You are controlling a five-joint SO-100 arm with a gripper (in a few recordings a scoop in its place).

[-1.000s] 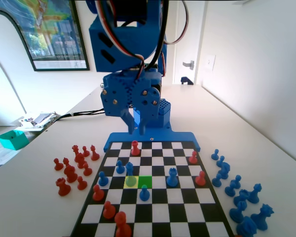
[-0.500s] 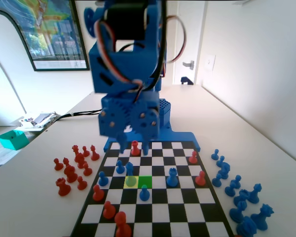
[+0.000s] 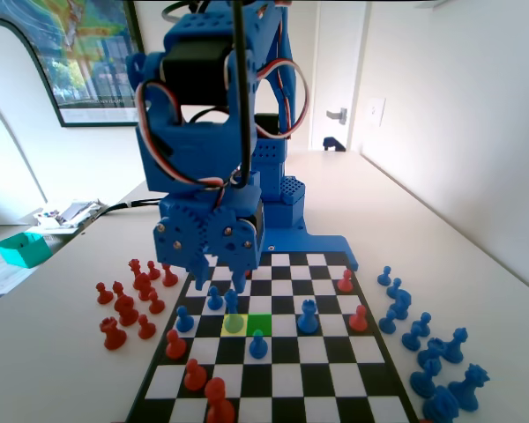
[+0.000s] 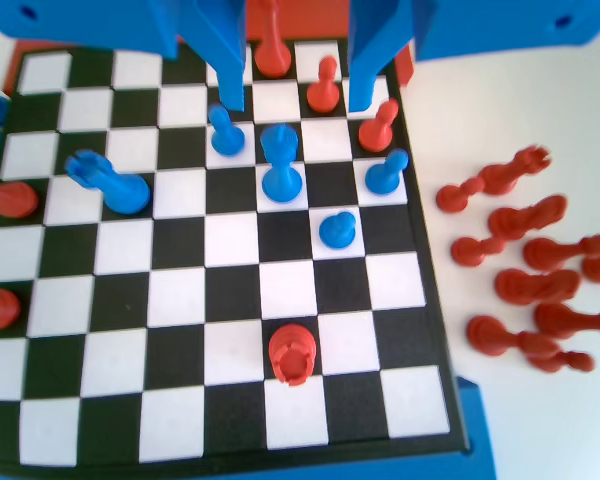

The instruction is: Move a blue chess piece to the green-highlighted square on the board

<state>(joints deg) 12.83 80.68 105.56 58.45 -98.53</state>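
Starting with the fixed view: I have the gripper point(image 3: 213, 284) low over the left half of the board point(image 3: 335, 370), jaws spread and holding nothing. A tall blue piece stands on the yellow square point(image 3: 227, 328), directly below and just nearer the camera than the fingertips. The green square point(image 3: 259, 324) lies immediately right of the yellow one in this view and is bare. A blue pawn point(image 3: 258, 344) stands one row nearer the camera, just below the green square. A crowned blue piece point(image 3: 308, 315) sits two squares right of the green square.

Moving to the wrist view: both jaws hang from the top edge, apart, with a clear gap between them and nothing in it. The gripper point(image 4: 295, 100) tips frame the column holding the tall blue piece, which stands upright just below the gap, toward the picture's bottom. A blue pawn point(image 4: 225, 130) sits close to the left jaw tip, and a red pawn point(image 4: 323, 88) stands between the jaws farther up.

Judgement: the tall blue piece's long axis is vertical and it lies slightly beyond the fingertips, so I must advance and lower to bracket its body. The neighbouring blue pawn near the left jaw is the collision risk.
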